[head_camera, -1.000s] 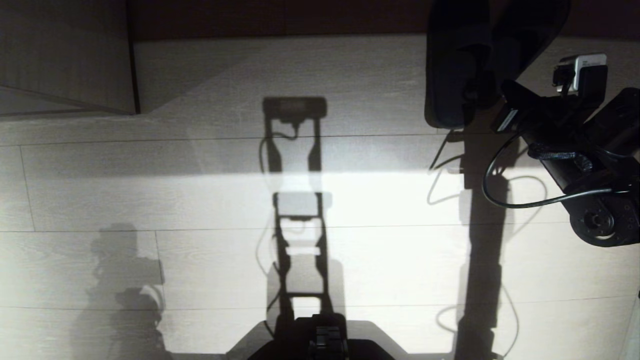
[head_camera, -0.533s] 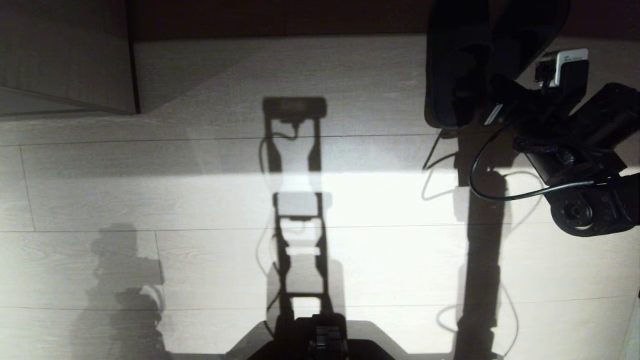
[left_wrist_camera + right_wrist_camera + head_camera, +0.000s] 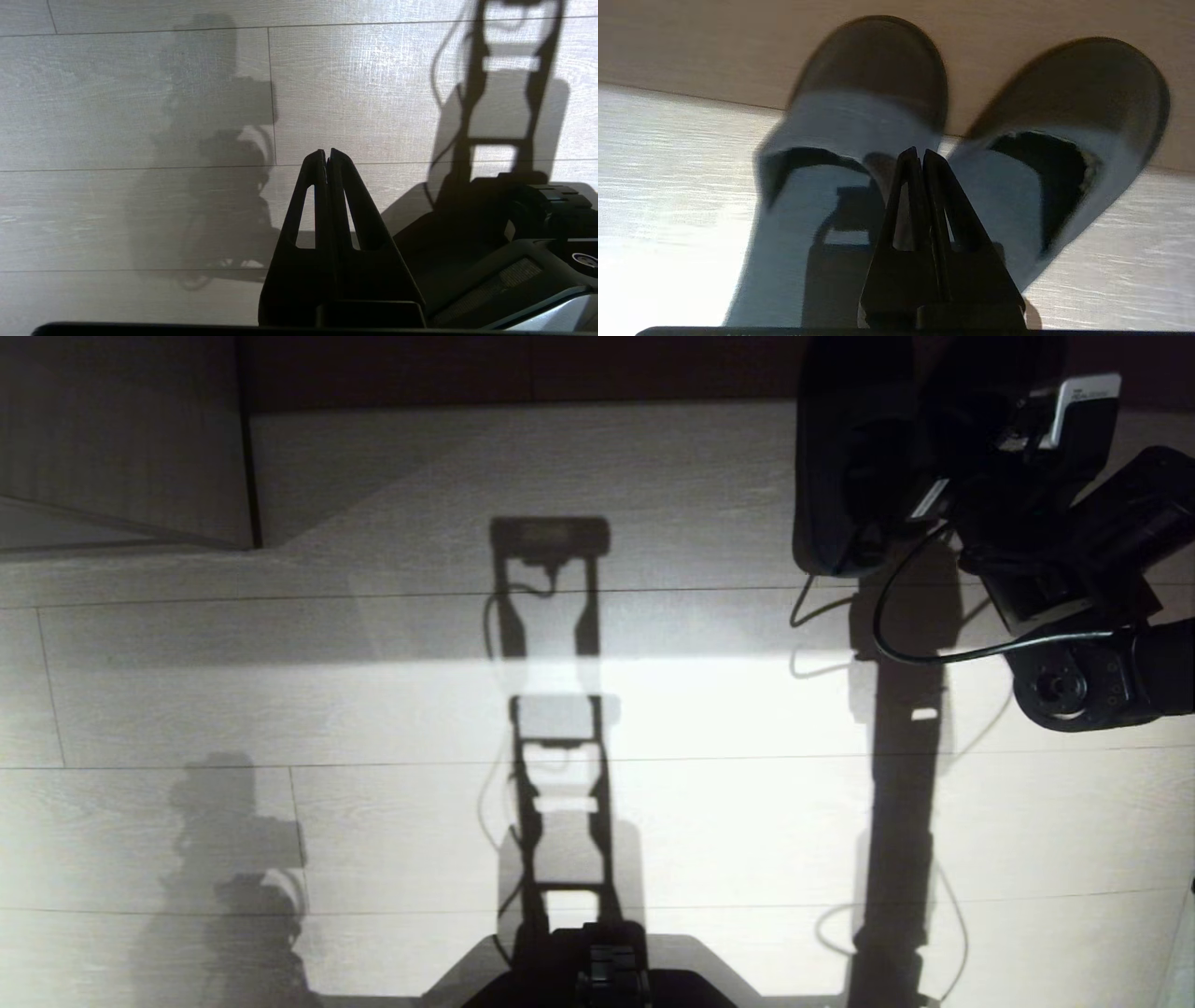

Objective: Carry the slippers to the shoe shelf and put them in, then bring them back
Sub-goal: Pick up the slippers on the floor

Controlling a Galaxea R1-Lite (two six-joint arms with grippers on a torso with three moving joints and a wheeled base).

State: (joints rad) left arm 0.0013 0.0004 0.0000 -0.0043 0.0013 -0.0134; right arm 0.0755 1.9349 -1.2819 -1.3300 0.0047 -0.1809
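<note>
slippers (image 3: 878,140) pinched by inner edges in right gripper (image 3: 920,156), far right. thin hold, might slip and drop one. left gripper (image 3: 327,156) together, idle.

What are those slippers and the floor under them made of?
The slippers look like soft, matte fabric, perhaps felt or suede-like cloth: rounded toes without shine. The picture is blurred, so that is a guess. The floor looks like pale wood-grain planks, wood or laminate: fine streaks, straight seams, a slight sheen in the light.
</note>
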